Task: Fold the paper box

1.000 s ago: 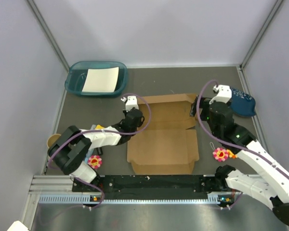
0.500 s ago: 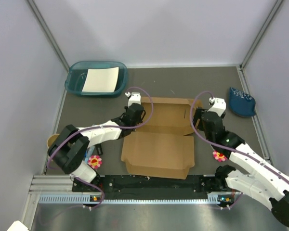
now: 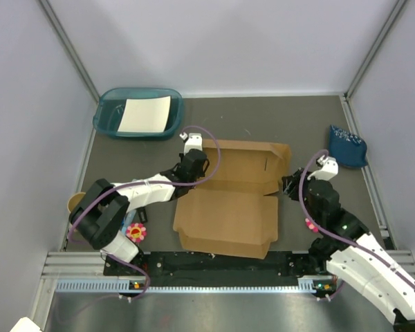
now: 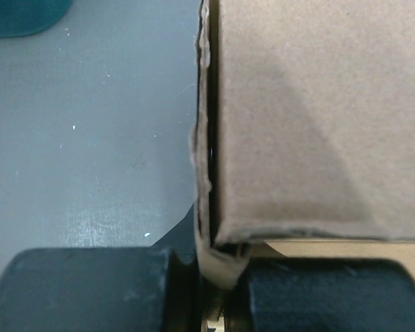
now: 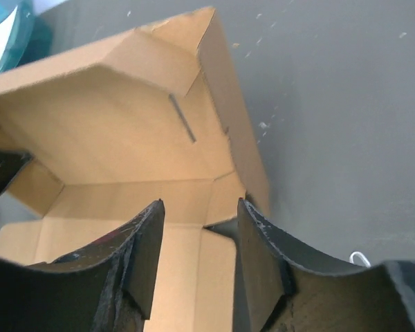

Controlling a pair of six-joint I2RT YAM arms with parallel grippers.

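1. Since the earlier frame, the right gripper (image 3: 288, 184) has withdrawn from the far right corner of the paper box (image 3: 228, 211) to the right centre of the overhead view. Its jaws have narrowed. The box's rear panel has stayed raised, and the box has shifted slightly left and toward the bottom of the frame.
2. Upper left: a teal tray (image 3: 105, 119) holds a white sheet (image 3: 145, 114), well apart from the box.
3. Left centre: the left gripper (image 4: 221, 273) is closed tight on the box's left edge. The wrist view shows a thin cardboard flap pinched between its two dark fingers (image 4: 90, 290).
4. Centre: the box rests on the dark table (image 3: 124, 162). Its base panel lies flat toward the bottom of the frame and its rear panel is tilted up behind it. The right wrist view shows a slit in that rear panel.
5. Right centre: the right gripper's jaws stand partly apart, just beside the box's right corner flap. Nothing is clamped between them, and it cannot be determined whether they touch the cardboard.
6. Upper right: a dark blue object (image 3: 347, 145) lies on the table, apart from the box.
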